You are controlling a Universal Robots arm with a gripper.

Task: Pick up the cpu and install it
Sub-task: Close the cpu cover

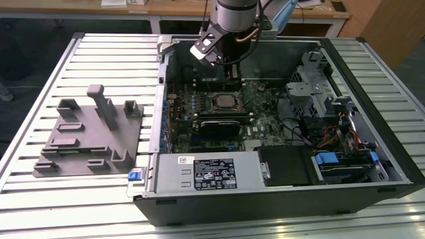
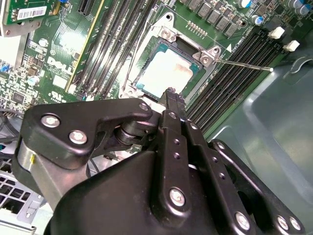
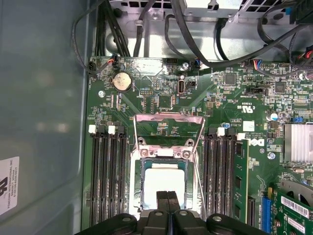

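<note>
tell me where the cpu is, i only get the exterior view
Observer: In both wrist views the cpu lies flat, seated on the motherboard.
Operator: is the metal frame down over it
Observer: No, the metal frame stands hinged open, clear of the cpu.
Operator: pincer holding anything
Observer: No, the pincer is shut and empty, its tips over the cpu's edge.

Computer case (image 1: 393, 164) on the desk (image 1: 40, 209), fixture (image 1: 86, 139) beside it at the exterior view's left, motherboard (image 1: 265, 122) inside the case, cpu (image 3: 164, 182) in the socket (image 3: 138, 169), memory slots (image 3: 105, 176) either side of it, tool (image 3: 167, 196) over the cpu, power supply (image 1: 206, 172) nearer the exterior camera.
</note>
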